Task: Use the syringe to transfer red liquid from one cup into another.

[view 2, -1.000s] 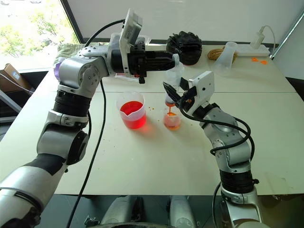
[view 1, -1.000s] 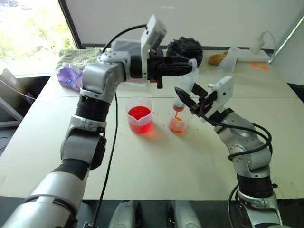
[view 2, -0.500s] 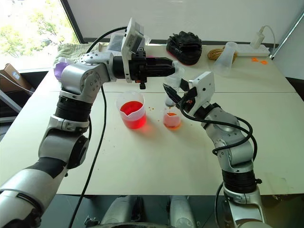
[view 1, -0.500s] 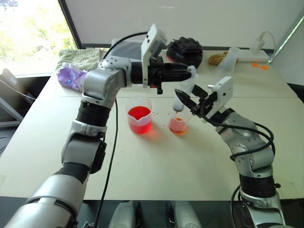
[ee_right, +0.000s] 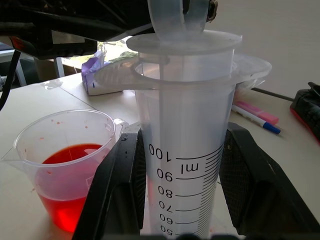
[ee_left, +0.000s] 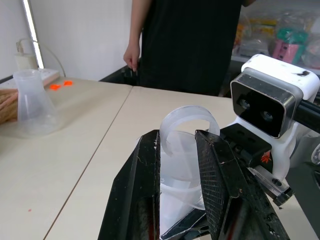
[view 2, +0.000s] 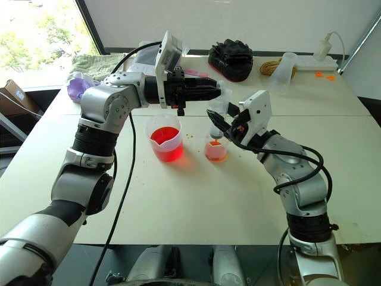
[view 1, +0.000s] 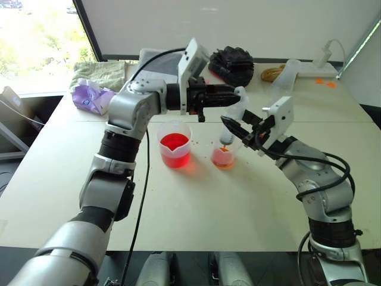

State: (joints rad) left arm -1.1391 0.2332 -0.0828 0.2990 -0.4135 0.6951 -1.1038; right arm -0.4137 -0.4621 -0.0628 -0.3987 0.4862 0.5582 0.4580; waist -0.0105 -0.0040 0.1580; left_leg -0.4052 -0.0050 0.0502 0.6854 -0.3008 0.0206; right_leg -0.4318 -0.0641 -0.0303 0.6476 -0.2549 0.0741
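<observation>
the right gripper (ee_right: 180, 200) has its two black fingers (ee_right: 117, 190) pressed on either side of the syringe (ee_right: 182, 165) barrel, holding it upright by the graduated part, just under the flange. the left gripper (ee_left: 177, 165) comes in level from the other side with its fingers (ee_left: 215, 175) pinched on the ring at the top of the plunger (ee_left: 187, 130), which looks pushed nearly all the way into the barrel. out from the grips, the syringe tip (view 1: 224, 140) hangs in the mouth of the plain cup (view 1: 224, 156), which stands on the table (view 1: 196, 202) and holds a shallow layer of red liquid (view 1: 224, 161). the spouted cup (view 1: 175, 145) stands just beside it, toward the robot's left, with a deeper pool of red. drops speckle the table between and around the two cups. a person (ee_left: 185, 45) in dark clothes stands at the right side of the table. judging from the near-seated plunger and the tip over the plain cup, the emptying stroke is at or close to its end. next, both arms would need to lift together so the tip clears the rim without knocking the light cup, then carry the syringe across to the spouted cup for another draw, keeping the barrel upright so the tip does not drip.
</observation>
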